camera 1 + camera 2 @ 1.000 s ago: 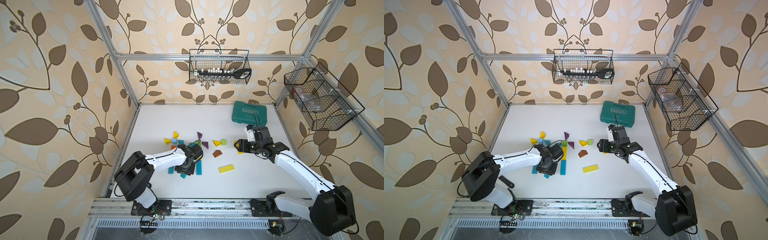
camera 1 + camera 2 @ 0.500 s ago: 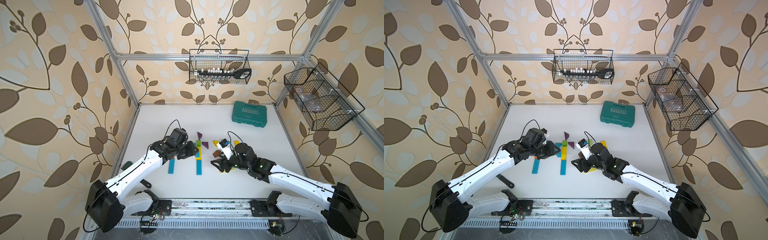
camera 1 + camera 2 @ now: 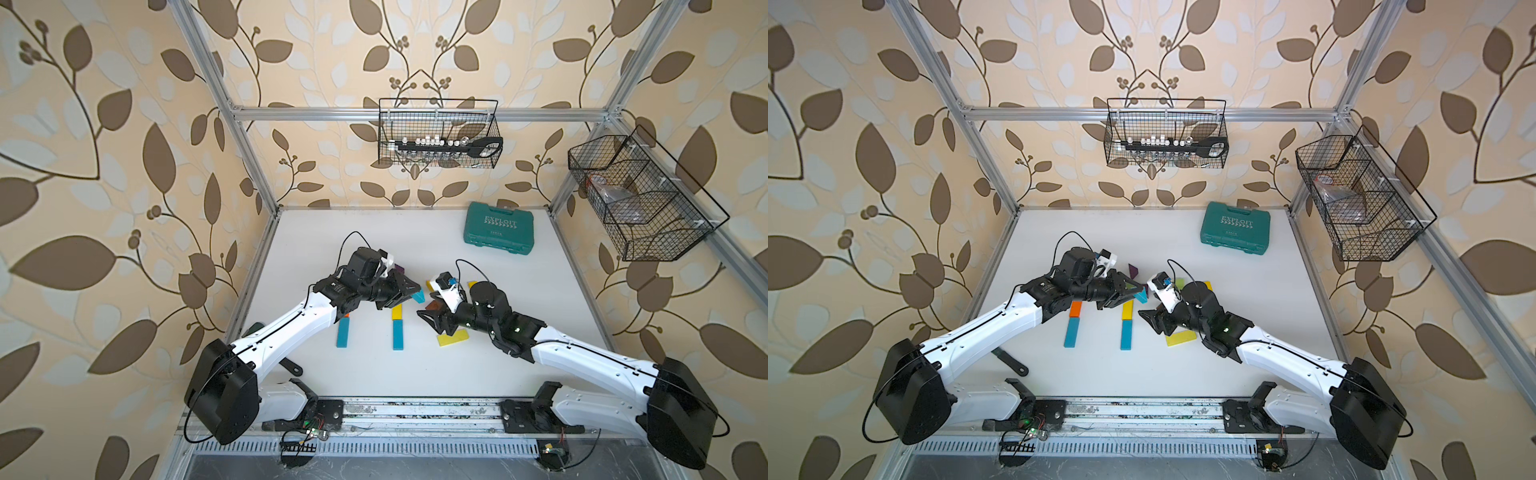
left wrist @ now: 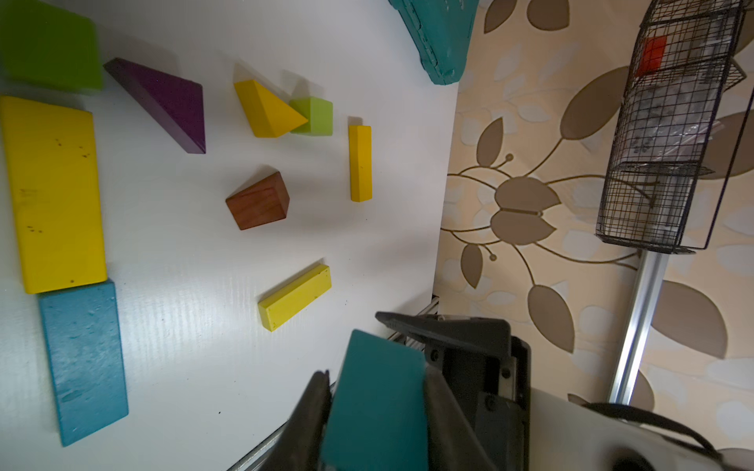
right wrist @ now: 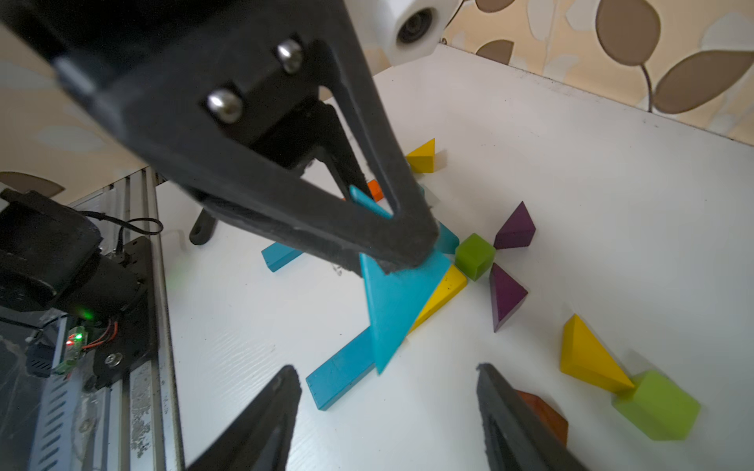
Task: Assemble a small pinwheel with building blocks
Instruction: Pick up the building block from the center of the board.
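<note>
Two wire baskets hang on the walls. The back-wall basket (image 3: 438, 133) holds a black rail of small pale-topped pieces, and the right-wall basket (image 3: 640, 199) holds a crumpled clear bag. A closed teal case (image 3: 498, 228) lettered EXPLOIT lies by the far right corner of the desk (image 3: 374, 232).

The building blocks are spread around the middle of the desk. A yellow bar (image 3: 397, 311) and a teal bar (image 3: 398, 334) lie end to end in a line running toward the front edge. At the far end of that line sits a green cube (image 5: 474, 256) with two purple wedges (image 5: 515, 228) just beside it. Nearer the left edge, an orange bar (image 3: 1076, 308) and a second teal bar (image 3: 343, 333) form a parallel line. A flat yellow bar (image 3: 452, 338) lies to the right, half under the right arm. In both top views that arm also partly covers a brown wedge (image 4: 259, 202), a yellow wedge (image 4: 267, 110) and a second green cube (image 4: 314, 116).

The left arm reaches in from the front left corner. The left hand (image 5: 416, 248) is clamped on a teal wedge (image 5: 400, 301), which is held in the air to the right of the yellow bar, close to the green cube. The right arm stretches in from the front right corner. The right hand (image 3: 432, 318) is low, its jaws spread and empty, and it faces the left hand near the wedge.
</note>
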`<state>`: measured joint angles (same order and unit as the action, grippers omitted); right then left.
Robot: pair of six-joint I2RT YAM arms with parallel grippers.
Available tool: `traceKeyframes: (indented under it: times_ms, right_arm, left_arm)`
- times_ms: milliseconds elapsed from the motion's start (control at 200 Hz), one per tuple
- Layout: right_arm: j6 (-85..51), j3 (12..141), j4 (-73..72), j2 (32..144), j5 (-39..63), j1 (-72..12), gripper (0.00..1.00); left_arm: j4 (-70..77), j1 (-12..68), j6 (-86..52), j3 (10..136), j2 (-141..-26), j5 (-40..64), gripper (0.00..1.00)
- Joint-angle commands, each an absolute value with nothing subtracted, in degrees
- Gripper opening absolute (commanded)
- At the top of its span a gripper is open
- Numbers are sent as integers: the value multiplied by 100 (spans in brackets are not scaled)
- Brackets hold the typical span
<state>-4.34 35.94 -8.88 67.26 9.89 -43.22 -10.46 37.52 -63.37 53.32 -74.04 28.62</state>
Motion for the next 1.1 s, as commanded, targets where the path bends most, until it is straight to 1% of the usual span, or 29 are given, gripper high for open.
traceKeyframes:
  times_ms: [0, 365, 650, 855, 900, 945, 1000, 1020, 1040, 1060, 1080, 1095]
  right_arm:
    - [-236, 3899, -1028, 6918, 992, -4216, 67]
    - [-129, 4082, -1201, 7067, 1117, -4131, 59]
    - [-110, 4195, -1310, 7357, 1247, -4113, 49]
    - [-75, 4200, -1289, 7323, 1272, -4118, 28]
    - [-34, 4213, -1193, 7321, 1287, -4114, 23]
    - [7, 4208, -1075, 7303, 1277, -4114, 19]
    - [72, 4186, -934, 7266, 1274, -4106, 15]
    - [93, 4184, -878, 7246, 1286, -4100, 14]
    - [98, 4175, -813, 7223, 1298, -4082, 12]
    - [105, 4172, -744, 7201, 1306, -4070, 11]
    - [114, 4170, -671, 7172, 1329, -4069, 10]
    - [126, 4170, -608, 7151, 1349, -4069, 9]
  left_arm:
    - [-729, 3831, -6408, 5442, -7455, 3144, 6]
    - [-897, 3850, -6240, 5568, -7678, 3293, 7]
    - [-947, 3851, -6157, 5625, -7731, 3409, 9]
    - [-1084, 3850, -6087, 5693, -7784, 3416, 18]
    - [-1132, 3850, -6073, 5717, -7773, 3366, 21]
    - [-1192, 3850, -6060, 5729, -7742, 3281, 31]
    - [-1195, 3842, -6026, 5730, -7681, 3200, 33]
    - [-1202, 3841, -6021, 5730, -7653, 3155, 35]
    - [-1204, 3841, -6005, 5726, -7610, 3096, 39]
    - [-1204, 3834, -5988, 5718, -7573, 3038, 46]
    - [-1212, 3820, -5973, 5721, -7533, 2979, 56]
    - [-1231, 3811, -5963, 5717, -7499, 2929, 61]
